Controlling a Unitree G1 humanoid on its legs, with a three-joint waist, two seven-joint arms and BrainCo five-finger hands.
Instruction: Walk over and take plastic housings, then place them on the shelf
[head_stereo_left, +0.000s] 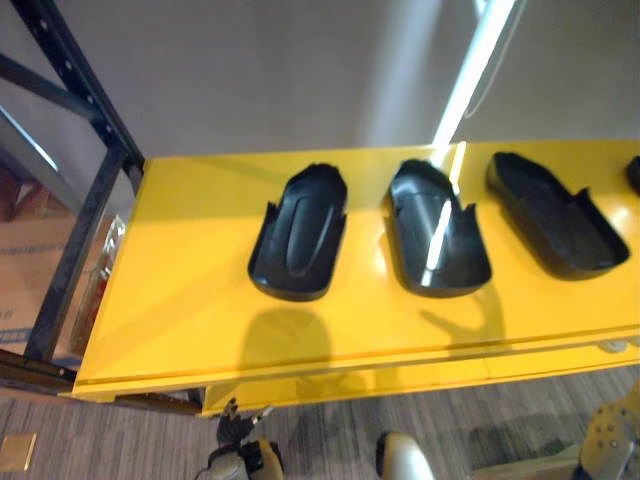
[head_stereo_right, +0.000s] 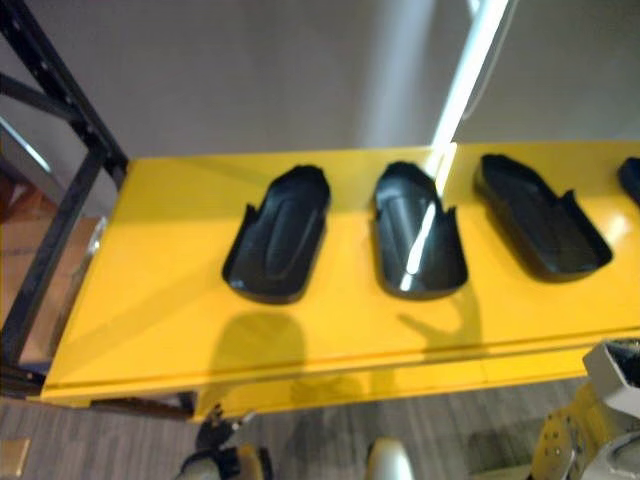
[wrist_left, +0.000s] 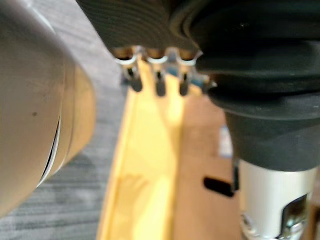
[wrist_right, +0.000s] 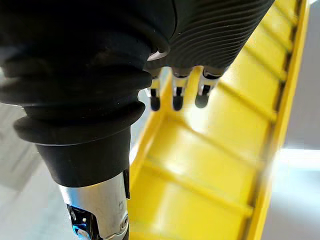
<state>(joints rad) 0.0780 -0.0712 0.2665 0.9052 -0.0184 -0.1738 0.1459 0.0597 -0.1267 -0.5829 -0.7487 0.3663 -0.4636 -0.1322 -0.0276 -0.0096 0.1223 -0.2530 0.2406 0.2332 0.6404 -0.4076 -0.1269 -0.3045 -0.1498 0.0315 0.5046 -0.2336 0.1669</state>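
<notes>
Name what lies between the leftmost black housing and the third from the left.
A second black housing, open side up, in both eye views.

No text, label or number is readable.

bright glare streak runs down wall (head_stereo_left: 250, 80), shelf (head_stereo_left: 190, 270) & mid housing (head_stereo_left: 415, 245).

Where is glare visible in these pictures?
Left eye view: a bright streak runs down the wall, crosses the shelf and shines on the middle housing. Right eye view: the same streak on that housing.
</notes>
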